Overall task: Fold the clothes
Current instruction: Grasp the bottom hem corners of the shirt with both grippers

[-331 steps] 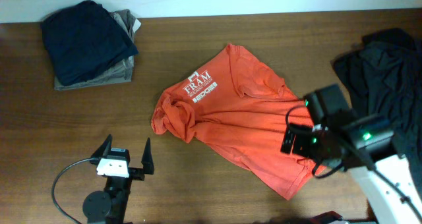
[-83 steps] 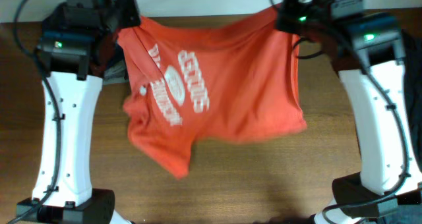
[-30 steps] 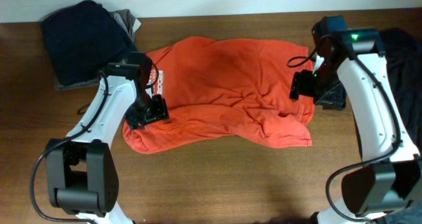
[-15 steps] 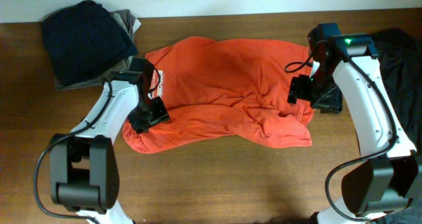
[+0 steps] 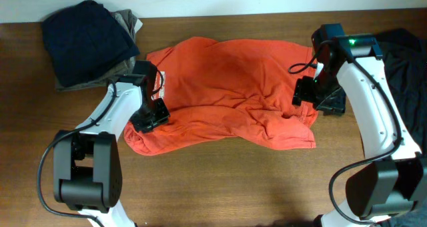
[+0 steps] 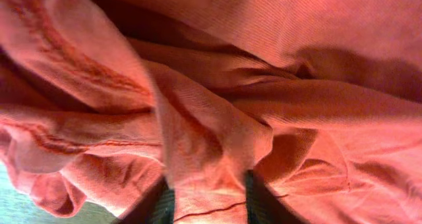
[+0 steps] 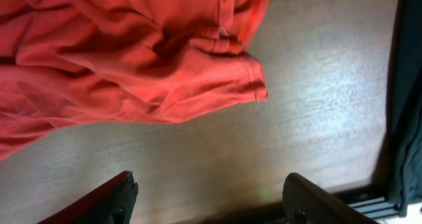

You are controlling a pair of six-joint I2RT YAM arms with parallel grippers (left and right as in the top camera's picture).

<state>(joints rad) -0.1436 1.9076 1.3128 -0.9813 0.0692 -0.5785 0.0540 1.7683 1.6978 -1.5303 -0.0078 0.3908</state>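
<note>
Since a second ago my left hand (image 6: 208,199) is narrowing, pinching a fold of the shirt (image 5: 233,87), which is lying rumpled on the counter (image 5: 220,187). My right hand (image 7: 208,201) is hovering wide, empty, beside its edge.

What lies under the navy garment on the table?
A grey garment lies under the navy garment. Only its edges show, along two sides. The rest of it, and anything beneath it, is covered.
</note>
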